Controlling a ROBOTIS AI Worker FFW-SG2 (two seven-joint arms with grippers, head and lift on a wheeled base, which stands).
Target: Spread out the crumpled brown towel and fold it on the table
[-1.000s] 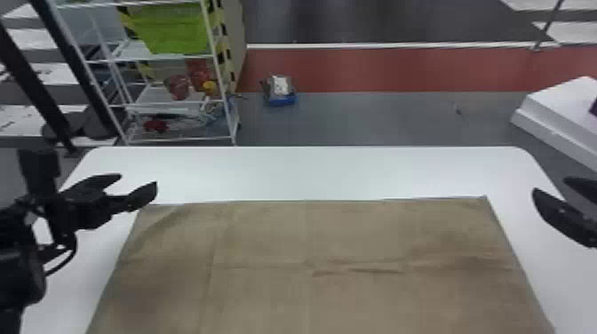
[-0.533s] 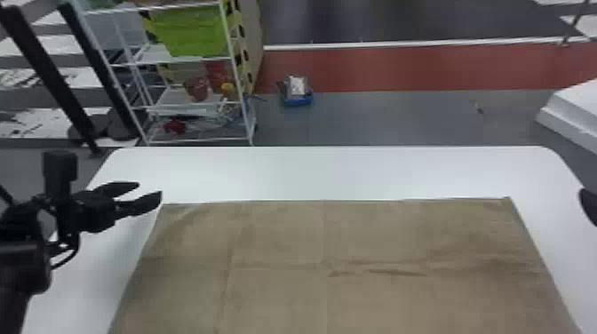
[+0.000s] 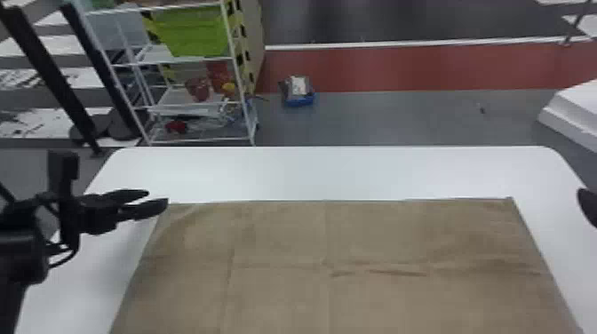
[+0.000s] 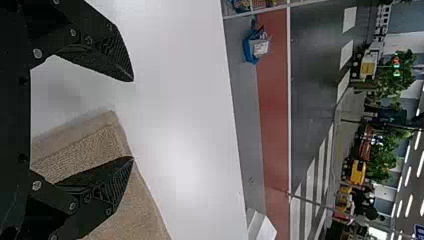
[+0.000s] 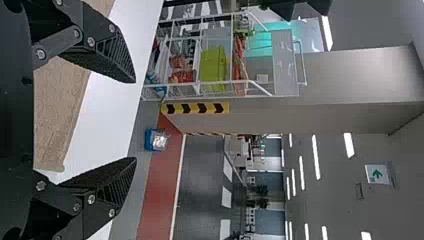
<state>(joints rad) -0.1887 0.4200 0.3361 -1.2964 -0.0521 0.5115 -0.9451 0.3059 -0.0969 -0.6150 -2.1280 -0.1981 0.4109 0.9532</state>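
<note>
The brown towel (image 3: 328, 240) lies spread flat on the white table, with a few low wrinkles right of its middle. My left gripper (image 3: 157, 200) is at the towel's far left corner, and a fingertip overlaps that corner in the head view. In the left wrist view the left gripper (image 4: 133, 119) stands open, the towel (image 4: 140, 205) partly behind one finger. At the head view's right edge is my right gripper (image 3: 587, 206), beyond the towel's right side. The right wrist view has the right gripper (image 5: 136, 120) open with nothing between its fingers, the towel (image 5: 57, 110) below.
The white table (image 3: 346, 173) has a bare strip beyond the towel and narrower ones at its sides. Behind its far left edge stands a white wire shelf (image 3: 240, 84) with a green bin (image 3: 191, 33). A blue container (image 3: 298, 95) is on the floor beyond.
The head view has shifted, so table and towel sit farther right in it. The right gripper is now mostly out past the right edge only because of that shift. The towel stays spread, and the left gripper remains near its corner.
</note>
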